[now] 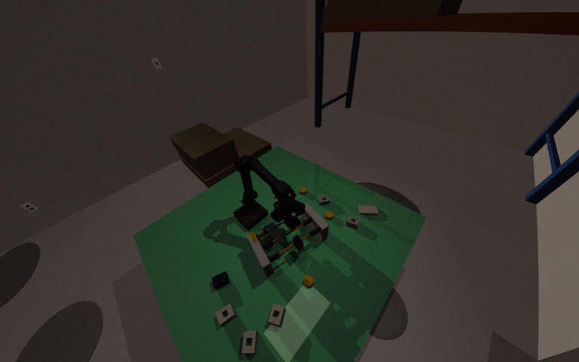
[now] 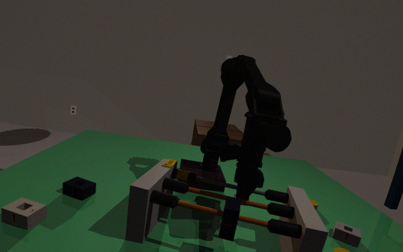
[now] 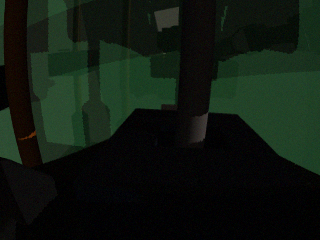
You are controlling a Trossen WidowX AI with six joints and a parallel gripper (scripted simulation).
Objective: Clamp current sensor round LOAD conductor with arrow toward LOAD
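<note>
The gripper (image 2: 244,194) is standing partly open and is gripping nothing. It is hanging just above and behind the sensor (image 2: 229,219), apart from it, with its tips at the back rod. In the wrist view a grey-tipped rod (image 3: 195,80) is running up the middle, and an orange one (image 3: 19,94) is curving along the left edge.

The sensor, a dark block with a red mark, is sitting round the front rod (image 2: 195,207), about midway between the two grey end blocks (image 2: 141,192) (image 2: 306,213). I cannot tell whether it is latched.

Three rods are spanning those blocks: two orange, and a back one (image 2: 208,180) with a yellow sleeve. A yellow tag (image 2: 169,163) is lying on the left block by that back rod; its writing is too small to read.

On the green table (image 1: 179,238), five grey blocks with square holes are lying scattered, for example (image 1: 225,314), along with one dark blue block (image 1: 220,279), one flat grey plate (image 1: 368,209) and three yellow discs, one of them (image 1: 307,280).
</note>
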